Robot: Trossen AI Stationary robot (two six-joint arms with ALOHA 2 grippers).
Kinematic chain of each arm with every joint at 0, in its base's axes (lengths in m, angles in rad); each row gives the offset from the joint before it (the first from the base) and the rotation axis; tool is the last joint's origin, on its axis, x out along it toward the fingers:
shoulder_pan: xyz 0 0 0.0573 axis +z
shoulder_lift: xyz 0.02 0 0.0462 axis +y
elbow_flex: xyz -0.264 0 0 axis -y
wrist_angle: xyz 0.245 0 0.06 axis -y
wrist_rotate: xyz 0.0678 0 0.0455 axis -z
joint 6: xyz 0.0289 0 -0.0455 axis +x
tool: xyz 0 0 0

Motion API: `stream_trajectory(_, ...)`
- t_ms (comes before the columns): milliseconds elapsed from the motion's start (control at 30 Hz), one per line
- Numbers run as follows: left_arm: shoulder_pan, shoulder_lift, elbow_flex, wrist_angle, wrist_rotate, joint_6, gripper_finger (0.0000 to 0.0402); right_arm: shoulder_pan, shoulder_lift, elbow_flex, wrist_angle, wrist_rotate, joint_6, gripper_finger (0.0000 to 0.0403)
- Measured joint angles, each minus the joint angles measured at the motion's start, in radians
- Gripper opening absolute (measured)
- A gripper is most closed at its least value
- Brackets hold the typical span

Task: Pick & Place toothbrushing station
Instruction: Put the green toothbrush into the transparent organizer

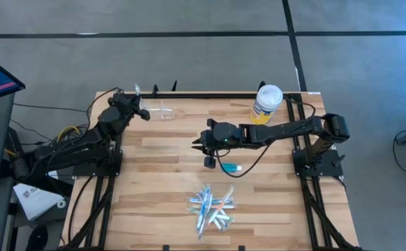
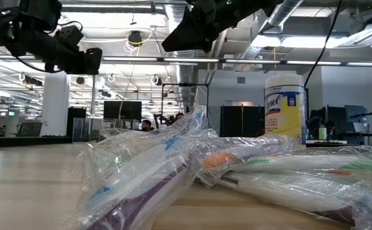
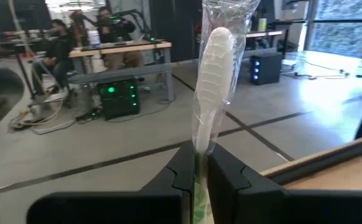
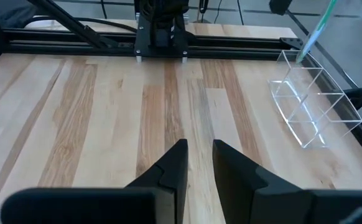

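My left gripper (image 1: 144,113) is at the table's far left, shut on a toothbrush (image 3: 213,68) in a clear wrapper. Its white head stands out past the fingertips. The small clear plastic rack (image 1: 167,110) stands on the table just right of that gripper, with the held brush (image 4: 313,32) slanting above it. My right gripper (image 1: 204,145) hovers open over the table's middle with nothing between its fingers (image 4: 237,168). A pile of wrapped toothbrushes (image 1: 211,206) lies near the front edge. A teal-blue tube (image 1: 230,167) lies below the right gripper. My left gripper pinches the wrapped toothbrush by its green shaft (image 3: 198,180), just below the white head, between its two fingers. The brush runs on past the fingertips along the way they point. It is lifted clear of the table.
A white-lidded jar with a yellow label (image 1: 267,103) stands at the far right of the table. Bare wood lies between the rack and the pile. People sit at desks in the room beyond the table (image 3: 56,46).
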Motion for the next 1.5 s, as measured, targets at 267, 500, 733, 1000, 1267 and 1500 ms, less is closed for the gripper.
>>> stream_trajectory(267, 0.061, 0.0, 0.0, -0.042, 0.001, -0.003, 0.0011, 0.0, 0.0, 0.0, 0.002, 0.0, 0.0, 0.0066)
stream_trajectory(500, 0.091, 0.012, 0.0, -0.038, 0.045, -0.028, 0.0013, 0.0, 0.0, 0.0, 0.01, 0.0, 0.0, 0.0066)
stream_trajectory(733, 0.121, 0.101, 0.0, -0.032, 0.063, -0.061, 0.0013, 0.0, 0.001, 0.0, 0.012, 0.0, -0.001, 0.0066)
stream_trajectory(1000, 0.129, 0.193, 0.0, 0.024, 0.086, -0.07, 0.0014, -0.001, 0.001, 0.0, 0.012, 0.0, -0.001, 0.0066)
stream_trajectory(1267, 0.132, 0.256, 0.0, 0.038, 0.086, -0.087, 0.0014, 0.0, 0.001, 0.0, 0.012, 0.0, -0.003, 0.0066)
stream_trajectory(1500, 0.155, 0.294, 0.0, 0.04, 0.084, -0.104, 0.0016, 0.0, 0.001, 0.0, 0.012, 0.0, -0.003, 0.0066)
